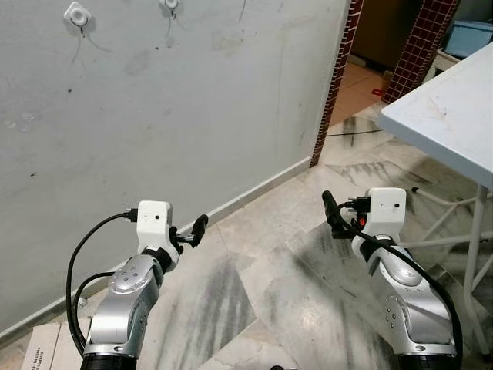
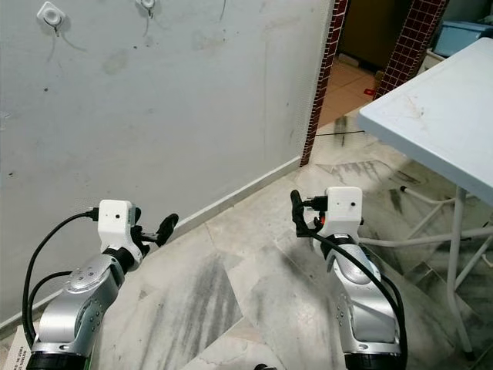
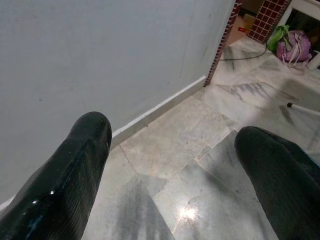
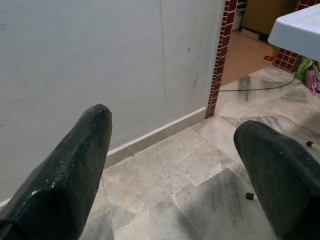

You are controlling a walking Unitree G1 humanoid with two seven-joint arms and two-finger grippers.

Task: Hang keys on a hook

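Two wall hooks are noted in the upper left of the left eye frame: a white square-backed hook [image 1: 78, 15] and a second hook [image 1: 171, 6] at the top edge, both mounted on the grey wall [image 1: 192, 100]. No keys are observed in any frame; their location cannot be told.

The left end effector [image 1: 191, 231] is held low in the lower left, fingers spread and empty, as confirmed in the left wrist frame. The right end effector [image 1: 333, 212] is held at lower centre-right, likewise spread and holding nothing. A white worktop [image 1: 451, 108] is recorded at the right edge, over marble floor [image 1: 254, 293].

Keys are judged light, rigid, slippery metal, prone to swinging. A pinch on the ring, leaving its loop free for the hook, is judged advisable.
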